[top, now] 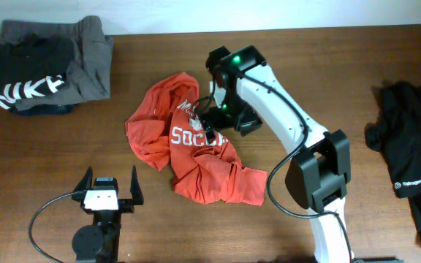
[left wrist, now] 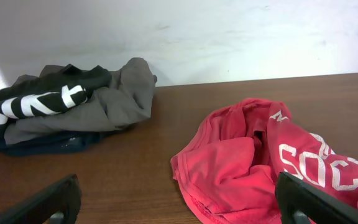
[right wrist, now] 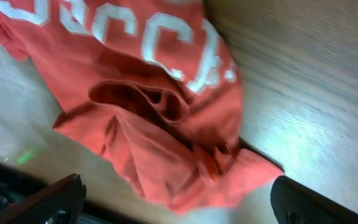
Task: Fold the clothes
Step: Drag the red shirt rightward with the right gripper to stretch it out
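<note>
The clothes here are chiefly a red-orange shirt (top: 196, 157) with white lettering, lying crumpled in the middle of the brown table (top: 305, 58). My right gripper (top: 209, 131) hangs over the shirt's lettered middle. In the right wrist view its jaws (right wrist: 178, 185) stand wide open above the bunched red fabric (right wrist: 160, 124), holding nothing. My left gripper (top: 110, 179) rests near the front left edge, open and empty, a little short of the shirt. The left wrist view shows the shirt (left wrist: 241, 168) ahead and to the right, between and beyond the left gripper (left wrist: 179, 186).
A pile of grey and black garments with white lettering (top: 46, 69) sits at the back left corner, and the left wrist view shows this pile (left wrist: 61, 102) against the white wall. A black garment (top: 408, 161) lies at the right edge. The right arm's white links (top: 283, 109) cross the table.
</note>
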You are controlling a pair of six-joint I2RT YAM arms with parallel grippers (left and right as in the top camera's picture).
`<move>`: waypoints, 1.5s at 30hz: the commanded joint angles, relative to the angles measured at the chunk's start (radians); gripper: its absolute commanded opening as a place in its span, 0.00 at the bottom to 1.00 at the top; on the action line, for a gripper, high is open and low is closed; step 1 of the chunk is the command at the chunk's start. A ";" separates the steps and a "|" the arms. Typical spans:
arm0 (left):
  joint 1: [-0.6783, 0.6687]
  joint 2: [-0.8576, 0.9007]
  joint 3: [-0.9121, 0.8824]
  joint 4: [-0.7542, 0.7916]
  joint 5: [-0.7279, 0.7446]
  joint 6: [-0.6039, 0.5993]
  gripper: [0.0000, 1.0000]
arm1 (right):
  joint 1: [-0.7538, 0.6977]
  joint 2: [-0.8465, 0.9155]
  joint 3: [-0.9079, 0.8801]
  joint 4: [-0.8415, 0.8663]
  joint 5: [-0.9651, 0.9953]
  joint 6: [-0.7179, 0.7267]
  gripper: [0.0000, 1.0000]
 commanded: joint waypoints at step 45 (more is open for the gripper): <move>0.008 -0.007 -0.005 -0.001 0.014 0.016 0.99 | -0.356 -0.032 0.228 -0.015 0.536 0.212 0.04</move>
